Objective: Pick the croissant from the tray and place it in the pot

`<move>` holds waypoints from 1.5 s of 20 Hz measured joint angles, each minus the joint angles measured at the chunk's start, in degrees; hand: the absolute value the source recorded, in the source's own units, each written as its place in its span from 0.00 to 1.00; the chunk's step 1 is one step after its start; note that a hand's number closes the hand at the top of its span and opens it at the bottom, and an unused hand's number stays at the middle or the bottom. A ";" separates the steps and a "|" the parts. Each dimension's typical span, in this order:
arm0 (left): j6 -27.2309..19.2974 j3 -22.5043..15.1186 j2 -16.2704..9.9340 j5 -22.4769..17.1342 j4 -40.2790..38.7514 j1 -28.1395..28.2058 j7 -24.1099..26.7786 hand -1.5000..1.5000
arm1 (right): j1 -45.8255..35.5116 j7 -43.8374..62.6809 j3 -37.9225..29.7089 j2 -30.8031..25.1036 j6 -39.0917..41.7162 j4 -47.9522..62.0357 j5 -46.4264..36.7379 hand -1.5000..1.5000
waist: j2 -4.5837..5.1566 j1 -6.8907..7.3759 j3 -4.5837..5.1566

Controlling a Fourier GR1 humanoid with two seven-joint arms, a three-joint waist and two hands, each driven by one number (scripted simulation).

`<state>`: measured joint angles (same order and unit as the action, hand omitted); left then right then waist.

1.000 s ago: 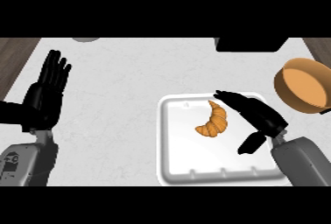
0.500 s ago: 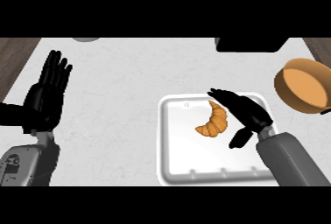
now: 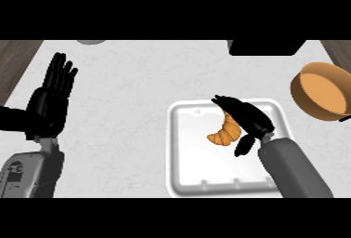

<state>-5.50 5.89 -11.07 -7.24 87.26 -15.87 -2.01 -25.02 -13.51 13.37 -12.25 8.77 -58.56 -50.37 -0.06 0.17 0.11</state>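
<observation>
The right hand [image 3: 248,118] is lying over the croissant [image 3: 226,131], fingers stretched along its upper curve and thumb hanging below, not yet curled round it. The croissant is sitting in the white tray [image 3: 185,153]. An orange pot [image 3: 322,90] is waiting at the right. The left hand [image 3: 49,100] is resting open at the left, fingers straight, above the pale counter [image 3: 130,79] with dark wood at its edges.

White counter [image 3: 137,69], dark block [image 3: 266,47], grey disc [image 3: 90,42].
</observation>
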 measured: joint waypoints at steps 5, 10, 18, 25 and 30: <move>0.47 0.84 -0.25 -0.38 0.31 -0.38 -0.82 0.50 | -1.37 -2.30 -0.43 1.85 -1.64 3.75 -2.07 1.00 | -0.32 -0.01 0.40; 0.06 -0.04 0.31 0.33 2.06 0.06 -1.82 0.50 | -3.80 -8.22 0.86 2.87 -5.02 8.27 -4.80 1.00 | -0.67 0.20 0.81; 0.30 0.07 0.59 0.70 2.29 0.92 -1.39 0.50 | -4.59 -9.84 1.99 4.71 -7.80 8.57 -8.77 1.00 | -0.76 -0.06 0.96; 0.58 1.05 0.26 0.40 1.18 0.10 -1.29 0.50 | -2.35 -3.60 0.12 5.13 -11.01 1.60 -10.81 1.00 | -0.49 -0.63 0.58; 1.50 0.26 0.36 0.10 1.90 -0.57 -1.29 0.50 | -12.45 17.56 -8.50 8.81 -12.85 5.60 -12.45 1.00 | 0.59 1.91 0.23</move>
<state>-4.00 6.15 -10.71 -7.14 89.15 -16.44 -3.30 -37.47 4.06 4.87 -3.44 -4.09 -52.95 -62.82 0.53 2.08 0.34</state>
